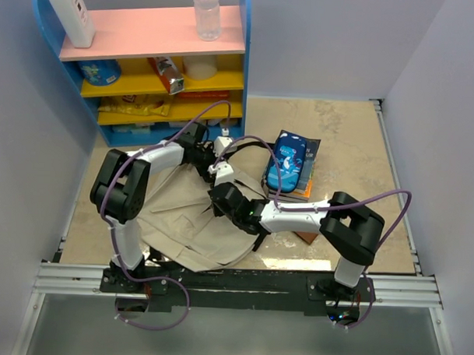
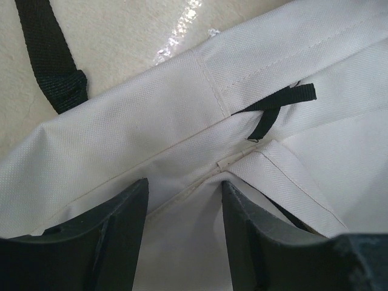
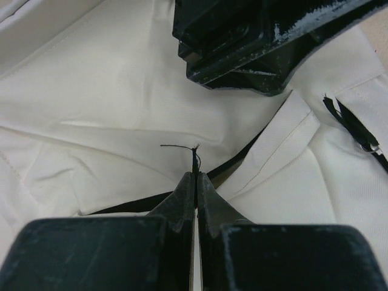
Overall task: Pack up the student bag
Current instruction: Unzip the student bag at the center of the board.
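Found the student bag (image 1: 181,222) slumped flat on the surface (image 1: 347,142), at about 7 o'clock from the middle and just ahead of the arm bases. Read its long axis as running roughly from 8 o'clock to 2 o'clock, with black straps (image 1: 250,143) trailing off the far end toward 1 o'clock. Could not make out the opening from above.

Saw the left fingers (image 2: 115,236) spread apart over the far part of the bag, straddling a stitched seam (image 2: 209,91) in the cream cloth. Could not tell whether either one touched it. Noted a black pull tab (image 2: 282,103) at 2 o'clock from them and a black webbing strap (image 2: 48,60) at 10 o'clock, lying on the bare surface.

Saw the right fingers (image 3: 182,206) pressed together near the bag's middle, pinching a thin black cord (image 3: 195,159) whose frayed end stuck up past the tips. Met the left arm's dark fingers close by at 1 o'clock in that view.

Spotted a blue pencil case (image 1: 288,160) on a book (image 1: 309,176) at 2 o'clock from the bag, close to the straps. Placed a blue shelf unit (image 1: 148,34) at 11 o'clock.
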You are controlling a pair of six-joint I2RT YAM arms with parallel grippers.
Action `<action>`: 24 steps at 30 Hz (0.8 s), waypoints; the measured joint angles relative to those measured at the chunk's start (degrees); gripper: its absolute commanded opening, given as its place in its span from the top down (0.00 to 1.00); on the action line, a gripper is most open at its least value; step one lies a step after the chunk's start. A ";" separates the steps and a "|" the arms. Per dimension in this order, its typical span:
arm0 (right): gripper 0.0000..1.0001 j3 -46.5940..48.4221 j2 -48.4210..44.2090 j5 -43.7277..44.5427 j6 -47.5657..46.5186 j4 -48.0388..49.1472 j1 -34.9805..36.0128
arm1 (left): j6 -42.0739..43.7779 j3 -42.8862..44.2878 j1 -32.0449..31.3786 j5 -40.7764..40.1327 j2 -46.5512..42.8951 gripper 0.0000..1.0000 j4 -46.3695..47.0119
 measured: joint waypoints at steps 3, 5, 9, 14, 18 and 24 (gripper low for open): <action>1.00 0.00 0.11 -0.20 -0.09 0.02 0.13 | 0.33 0.00 -0.79 -0.52 0.04 0.45 0.22; 1.00 0.02 0.28 -0.55 -0.09 0.04 0.26 | 0.28 0.00 -1.36 -1.11 0.07 0.46 0.61; 1.00 0.92 1.73 -1.51 -0.09 0.26 1.33 | 0.02 0.00 -2.21 -2.54 0.37 0.47 1.55; 1.00 3.21 3.82 -2.14 -0.28 0.28 5.09 | -0.87 0.04 -2.93 -3.65 0.85 0.48 2.93; 1.00 4.17 4.55 -3.04 -0.42 0.55 7.93 | -1.92 0.39 -3.10 -4.28 1.11 0.50 2.97; 1.00 5.42 4.59 -4.96 -1.11 0.92 9.33 | -3.02 1.40 -3.32 -5.01 1.90 0.51 3.02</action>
